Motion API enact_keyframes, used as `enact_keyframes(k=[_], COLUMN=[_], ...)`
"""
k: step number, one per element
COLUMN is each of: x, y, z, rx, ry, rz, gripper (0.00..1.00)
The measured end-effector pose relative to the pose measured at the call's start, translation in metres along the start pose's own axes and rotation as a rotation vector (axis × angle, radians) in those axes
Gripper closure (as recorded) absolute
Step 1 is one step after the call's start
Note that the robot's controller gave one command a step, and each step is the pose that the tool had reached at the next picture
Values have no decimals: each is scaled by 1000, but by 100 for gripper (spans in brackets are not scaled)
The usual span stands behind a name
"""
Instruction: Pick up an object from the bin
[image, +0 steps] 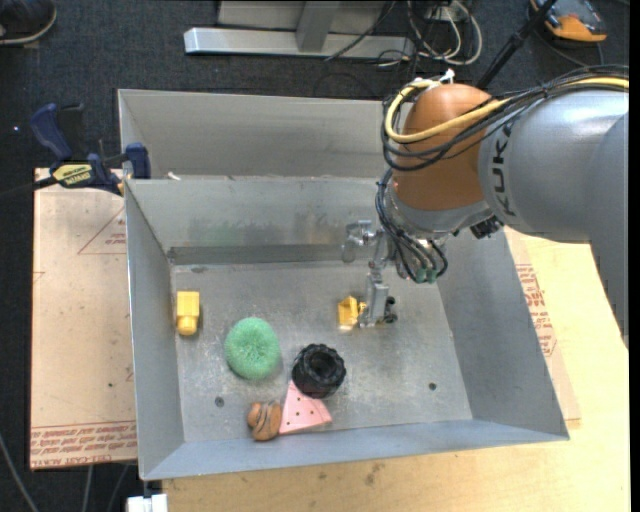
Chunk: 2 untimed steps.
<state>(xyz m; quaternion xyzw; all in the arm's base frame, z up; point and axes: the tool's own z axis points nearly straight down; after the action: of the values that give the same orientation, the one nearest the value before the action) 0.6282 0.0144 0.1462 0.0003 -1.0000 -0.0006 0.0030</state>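
My gripper (375, 316) hangs low over the middle of the bin floor, right of centre. A small yellow piece (347, 313) lies right against its left side; whether it is gripped is hidden. A black round ribbed thing (318, 369) lies a little below and to the left of the gripper, apart from it.
A green round puff (251, 347) lies left of the black thing. A pink wedge (303, 411) and a small brown lump (264, 420) sit by the front wall. A yellow block (187, 312) lies near the left wall. The arm and its cables reach in from the upper right.
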Motion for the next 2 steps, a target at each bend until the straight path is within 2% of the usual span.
enact_keyframes(k=[1, 2], x=[-2, -2], y=[0, 0], z=[-5, -5], rx=[0, 0], ry=[-8, -7], rz=[0, 0], gripper=[0, 0])
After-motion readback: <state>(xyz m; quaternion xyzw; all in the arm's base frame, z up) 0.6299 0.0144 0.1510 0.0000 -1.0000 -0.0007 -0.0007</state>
